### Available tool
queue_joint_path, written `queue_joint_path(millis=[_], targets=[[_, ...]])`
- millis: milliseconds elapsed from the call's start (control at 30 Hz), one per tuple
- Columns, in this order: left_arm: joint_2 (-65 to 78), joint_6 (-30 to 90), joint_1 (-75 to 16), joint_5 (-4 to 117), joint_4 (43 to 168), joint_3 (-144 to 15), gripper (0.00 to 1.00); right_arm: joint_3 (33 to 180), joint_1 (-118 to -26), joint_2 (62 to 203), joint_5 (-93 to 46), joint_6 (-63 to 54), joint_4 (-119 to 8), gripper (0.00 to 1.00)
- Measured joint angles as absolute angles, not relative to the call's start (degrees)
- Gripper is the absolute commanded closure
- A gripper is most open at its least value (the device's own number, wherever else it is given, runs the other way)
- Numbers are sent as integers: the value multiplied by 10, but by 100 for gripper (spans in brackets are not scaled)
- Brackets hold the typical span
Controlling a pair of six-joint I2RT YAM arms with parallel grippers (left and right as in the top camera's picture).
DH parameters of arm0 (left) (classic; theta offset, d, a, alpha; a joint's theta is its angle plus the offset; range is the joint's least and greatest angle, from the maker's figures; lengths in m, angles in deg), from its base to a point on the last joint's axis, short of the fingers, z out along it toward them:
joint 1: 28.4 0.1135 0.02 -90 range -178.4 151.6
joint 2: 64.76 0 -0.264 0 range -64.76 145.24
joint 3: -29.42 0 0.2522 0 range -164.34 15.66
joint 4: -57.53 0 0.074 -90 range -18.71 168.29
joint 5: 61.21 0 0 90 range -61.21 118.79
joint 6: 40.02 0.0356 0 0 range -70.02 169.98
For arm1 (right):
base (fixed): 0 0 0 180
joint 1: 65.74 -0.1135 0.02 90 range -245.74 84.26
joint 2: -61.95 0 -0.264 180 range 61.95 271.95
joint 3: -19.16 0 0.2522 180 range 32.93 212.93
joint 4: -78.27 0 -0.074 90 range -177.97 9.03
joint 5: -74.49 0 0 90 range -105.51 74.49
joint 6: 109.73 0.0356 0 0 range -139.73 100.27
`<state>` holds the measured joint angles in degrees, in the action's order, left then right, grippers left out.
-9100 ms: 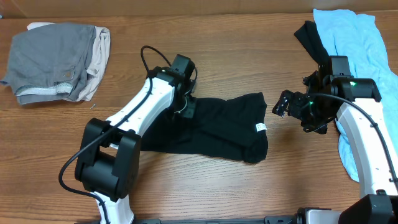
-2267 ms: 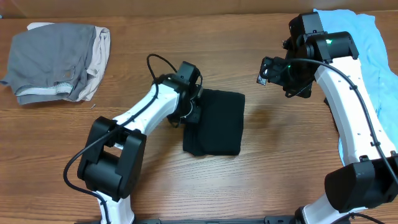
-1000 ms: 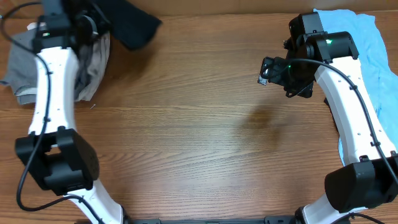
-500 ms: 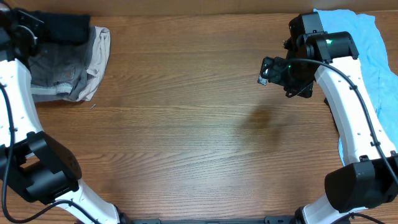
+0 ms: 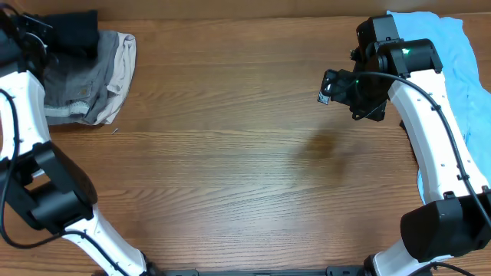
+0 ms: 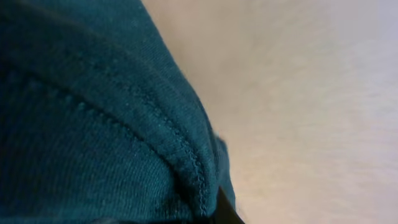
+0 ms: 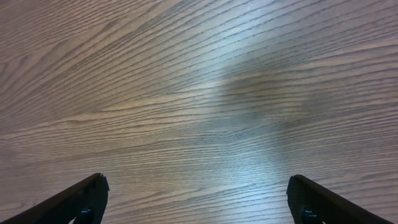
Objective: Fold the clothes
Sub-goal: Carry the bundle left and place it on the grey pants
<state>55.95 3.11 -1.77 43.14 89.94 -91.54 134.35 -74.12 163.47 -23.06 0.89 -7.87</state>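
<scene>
Black T-shirt (image 5: 74, 32) is folded over the grey and beige pile (image 5: 77, 88) at far left, my left gripper (image 5: 44, 42) clenched on its fabric. Right gripper (image 5: 331, 86) hangs spread over the bare wood table (image 5: 230, 169). Light-blue tee (image 5: 449, 54) lies just right of it, long axis near-to-far, so the right arm is nearer

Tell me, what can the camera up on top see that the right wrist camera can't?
Only the overhead view shows the clothes: the folded black T-shirt gripped by the left end effector at the grey and beige pile, and the light-blue tee on the far right. Only the right wrist view shows its own fingertips close up, spread wide with nothing between them. Both show the bare wooden table and the right end effector.
</scene>
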Motion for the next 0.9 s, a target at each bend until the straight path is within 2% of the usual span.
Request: queue_joint_path(millis=[133,167,267,333,400,767,900], targets=[[572,49,-15,428,996,-916,71,1344,-741,1635,-231,10,-78,5],[572,61,-12,426,1025,-917,62,1344,-741,1635,-230,11,-79,5],[572,102,-6,414,1101,-918,21,1344,-741,1635,-230,10,-83,4],[572,123,3,404,1142,-918,12,1344,-741,1635,-231,11,-89,4],[572,154,19,404,1172,-918,7,1344,-741,1635,-231,11,-94,4],[542,325,92,488,1301,-934,7,1344,-741,1635,-244,12,-93,1],[491,376,96,498,1319,-938,5,1344,-741,1635,-252,12,-93,4]])
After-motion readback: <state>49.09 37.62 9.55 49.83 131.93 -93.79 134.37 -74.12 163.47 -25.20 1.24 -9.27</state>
